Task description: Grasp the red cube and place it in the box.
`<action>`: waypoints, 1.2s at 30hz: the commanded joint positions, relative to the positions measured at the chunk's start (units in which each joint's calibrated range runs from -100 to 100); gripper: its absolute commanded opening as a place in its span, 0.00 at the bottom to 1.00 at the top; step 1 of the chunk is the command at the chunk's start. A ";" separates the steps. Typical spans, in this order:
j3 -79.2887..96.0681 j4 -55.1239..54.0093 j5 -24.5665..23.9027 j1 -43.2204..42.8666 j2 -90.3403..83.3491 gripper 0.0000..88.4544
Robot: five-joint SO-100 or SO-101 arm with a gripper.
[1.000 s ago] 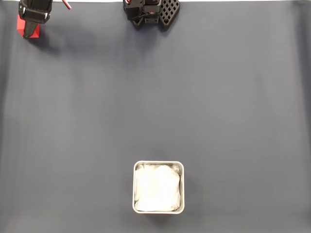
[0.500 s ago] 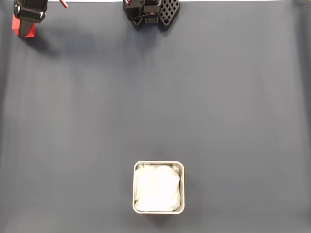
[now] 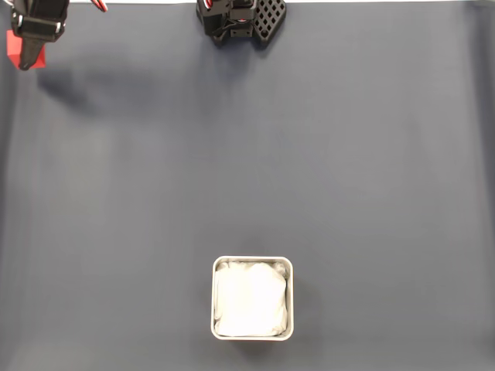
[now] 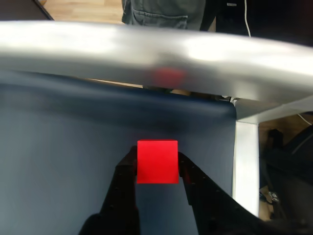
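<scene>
A: Fixed view, item one: gripper (image 3: 27,62), at the top left corner of the dark mat (image 3: 247,154). State?

B: Closed on the red cube (image 3: 13,45); a red strip shows on the gripper's left side, the black finger covering the rest. Item two: the box (image 3: 253,261), silver tin with white lining, well apart from the gripper, toward the bottom centre of this view. Arm base (image 3: 240,19) at the top centre.

A: Risk entry?

B: Judged only: the carry to the box is long, and the cube could slip out if the hold is shallow. A release off-centre could land it on the box's rim.

A: Wrist view?

B: Gripper (image 4: 157,169), both black fingers pressed against the left and right faces of the red cube (image 4: 157,161). The cube sits squarely between the fingertips, front face toward the camera, above the dark mat (image 4: 63,161). A silver table edge (image 4: 156,49) runs across beyond it.

A: Cube location, final?

B: In the gripper, not in the box.
</scene>
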 commanded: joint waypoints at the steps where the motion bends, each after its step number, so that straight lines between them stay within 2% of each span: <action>1: -4.28 1.73 -0.15 -2.70 -3.82 0.09; 11: -12.22 7.64 -0.29 -8.24 -4.17 0.09; 36: -28.55 11.57 -0.24 -24.43 1.20 0.09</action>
